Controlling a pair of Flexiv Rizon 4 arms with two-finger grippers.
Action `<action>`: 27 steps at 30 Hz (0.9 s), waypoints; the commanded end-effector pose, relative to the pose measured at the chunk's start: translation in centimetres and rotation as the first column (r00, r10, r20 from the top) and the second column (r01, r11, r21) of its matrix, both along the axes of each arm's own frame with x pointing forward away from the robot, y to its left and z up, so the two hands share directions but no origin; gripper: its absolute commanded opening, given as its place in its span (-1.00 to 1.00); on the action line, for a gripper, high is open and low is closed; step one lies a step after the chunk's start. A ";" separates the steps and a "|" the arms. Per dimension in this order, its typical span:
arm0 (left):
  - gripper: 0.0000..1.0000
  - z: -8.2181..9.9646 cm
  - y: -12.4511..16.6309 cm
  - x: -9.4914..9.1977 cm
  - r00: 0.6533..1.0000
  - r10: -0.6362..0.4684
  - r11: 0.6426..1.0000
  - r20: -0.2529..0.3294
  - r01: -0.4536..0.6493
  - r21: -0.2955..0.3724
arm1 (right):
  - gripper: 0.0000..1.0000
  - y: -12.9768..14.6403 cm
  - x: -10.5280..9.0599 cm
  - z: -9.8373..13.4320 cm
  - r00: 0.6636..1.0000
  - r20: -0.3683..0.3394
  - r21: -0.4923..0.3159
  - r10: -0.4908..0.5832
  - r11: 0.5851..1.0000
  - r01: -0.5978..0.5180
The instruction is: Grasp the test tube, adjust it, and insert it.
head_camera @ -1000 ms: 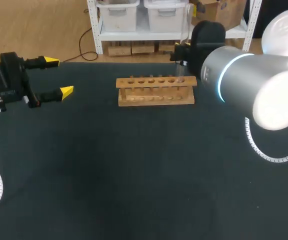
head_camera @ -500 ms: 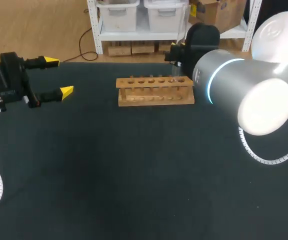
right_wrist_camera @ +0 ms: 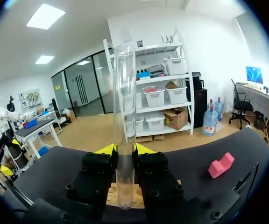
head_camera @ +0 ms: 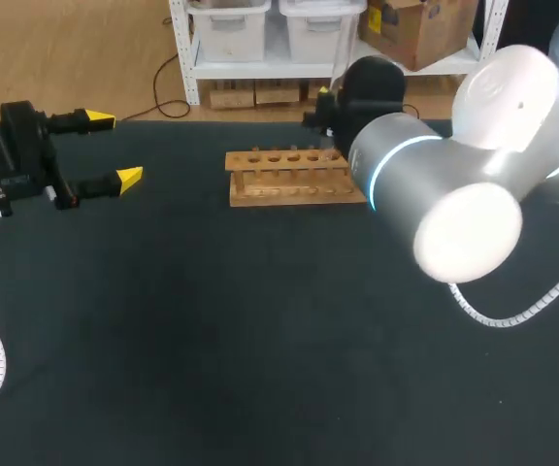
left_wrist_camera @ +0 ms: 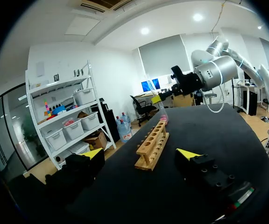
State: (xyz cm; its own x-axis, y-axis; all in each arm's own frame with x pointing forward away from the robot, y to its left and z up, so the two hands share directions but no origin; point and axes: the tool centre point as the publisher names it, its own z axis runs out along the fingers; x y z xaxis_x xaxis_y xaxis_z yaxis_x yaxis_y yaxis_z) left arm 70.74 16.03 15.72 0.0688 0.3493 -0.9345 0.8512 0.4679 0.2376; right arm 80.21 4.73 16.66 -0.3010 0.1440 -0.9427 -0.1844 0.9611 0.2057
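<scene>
One test tube [right_wrist_camera: 125,107], clear, is standing upright in the right gripper [right_wrist_camera: 125,149], whose fingers are pinching it from two sides, above the rack's right end. One wooden rack [head_camera: 284,180], with a single row of holes, is sitting at the far middle of the table [head_camera: 212,320]. One pink block [right_wrist_camera: 221,164] is lying near the rack. The left gripper [head_camera: 115,148] is gaping wide, holding nothing, well apart at the left.
</scene>
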 end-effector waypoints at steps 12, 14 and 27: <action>1.00 -0.2 -0.1 -0.1 1.000 0.008 1.000 0.008 -0.008 -0.002 | -1.00 -0.6 1.5 -1.9 0.930 0.288 0.040 0.229 0.967 -0.251; 1.00 -0.2 -0.1 -0.1 1.000 0.008 1.000 0.008 -0.008 -0.002 | -1.00 -0.8 1.6 -2.0 0.928 0.294 0.035 0.227 0.968 -0.248; 1.00 -0.2 -0.1 -0.1 1.000 0.008 1.000 0.008 -0.008 -0.002 | -1.00 -1.5 1.9 -2.7 0.925 0.294 -0.002 0.239 0.968 -0.249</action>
State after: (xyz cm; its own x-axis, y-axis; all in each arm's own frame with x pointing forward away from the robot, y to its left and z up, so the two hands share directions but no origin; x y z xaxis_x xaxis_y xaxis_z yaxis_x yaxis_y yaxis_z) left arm 70.74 16.03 15.72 0.0688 0.3493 -0.9345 0.8512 0.4679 0.2376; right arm 82.20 3.54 14.36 -0.1404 0.1047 -0.9845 -0.0929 0.9886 0.1184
